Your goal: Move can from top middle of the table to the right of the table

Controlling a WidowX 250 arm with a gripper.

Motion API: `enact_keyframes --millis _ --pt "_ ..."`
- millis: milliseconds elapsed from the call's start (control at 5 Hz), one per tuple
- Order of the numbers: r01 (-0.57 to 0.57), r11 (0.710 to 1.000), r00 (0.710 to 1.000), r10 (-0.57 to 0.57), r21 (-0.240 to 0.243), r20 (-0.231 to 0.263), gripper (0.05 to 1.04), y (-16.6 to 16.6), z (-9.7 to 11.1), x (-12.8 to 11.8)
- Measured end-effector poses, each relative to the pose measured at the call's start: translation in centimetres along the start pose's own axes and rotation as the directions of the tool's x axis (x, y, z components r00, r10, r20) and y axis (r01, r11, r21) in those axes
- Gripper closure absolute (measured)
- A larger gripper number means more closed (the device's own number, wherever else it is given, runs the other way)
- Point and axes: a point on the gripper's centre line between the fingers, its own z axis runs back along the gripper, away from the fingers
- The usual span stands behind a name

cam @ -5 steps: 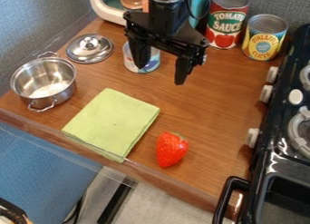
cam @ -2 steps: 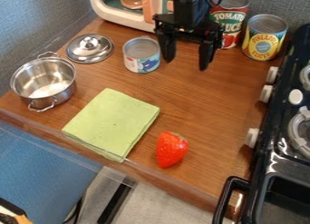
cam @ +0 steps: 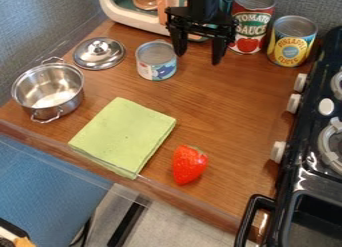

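Gripper (cam: pixel 198 60) shifts slightly toward the lid (cam: pixel 99 53) since the last frame. Small can (cam: pixel 156 68) upright on the tabletop (cam: pixel 220 106), just right of the lid. Likely stiff metal, light to middling, smooth enough to slip; best taken squarely across its sides. Fingers (cam: pixel 218 50) wide apart, empty, farther right of the lid.

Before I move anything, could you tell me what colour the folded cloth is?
The folded cloth is light yellowish green, seen best in the camera view.
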Motion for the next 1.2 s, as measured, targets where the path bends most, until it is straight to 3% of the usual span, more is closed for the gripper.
enact_keyframes --millis 400,600,800,1000,1200 --pt "-0.087 0.996 0.996 0.087 0.036 0.002 0.084 2.8 -0.8 1.5" --pt "-0.099 0.994 0.994 0.1 0.041 -0.038 0.088 2.9 -2.2 1.4" --pt "-0.103 0.994 0.993 0.105 0.044 -0.046 0.1 2.9 -2.5 1.3" --pt "-0.1 0.994 0.993 0.102 0.052 -0.05 0.173 2.9 -2.5 1.2" --pt "-0.098 0.993 0.993 0.102 0.065 -0.058 0.476 3.0 -2.6 1.0"
